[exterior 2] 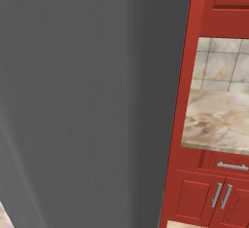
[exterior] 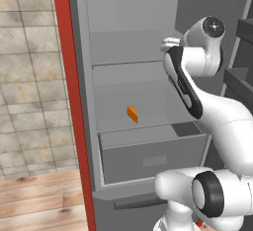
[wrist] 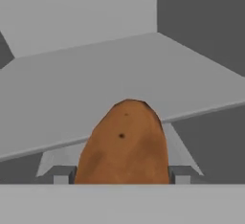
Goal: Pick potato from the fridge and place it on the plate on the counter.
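The potato (wrist: 127,141), a brown dull-skinned lump, sits close up in the hand view between my two fingertips. My gripper (wrist: 122,176) is shut on it, over the front edge of a flat grey shelf (wrist: 119,74) of the fridge (exterior: 133,32). Whether the potato touches the shelf I cannot tell. In the left base view my arm (exterior: 197,92) reaches into the open fridge at upper-shelf height, and the wrist hides the hand. The counter (exterior 2: 219,120) lies to the right past the fridge's grey side. The plate is out of view.
An orange wedge (exterior: 132,114) lies on the lower shelf, above the grey drawer (exterior: 153,156). A red cabinet edge (exterior: 71,101) frames the fridge on the left. Red cabinet doors with silver handles (exterior 2: 221,195) stand under the counter. Dark door shelves (exterior: 242,52) jut in at the right.
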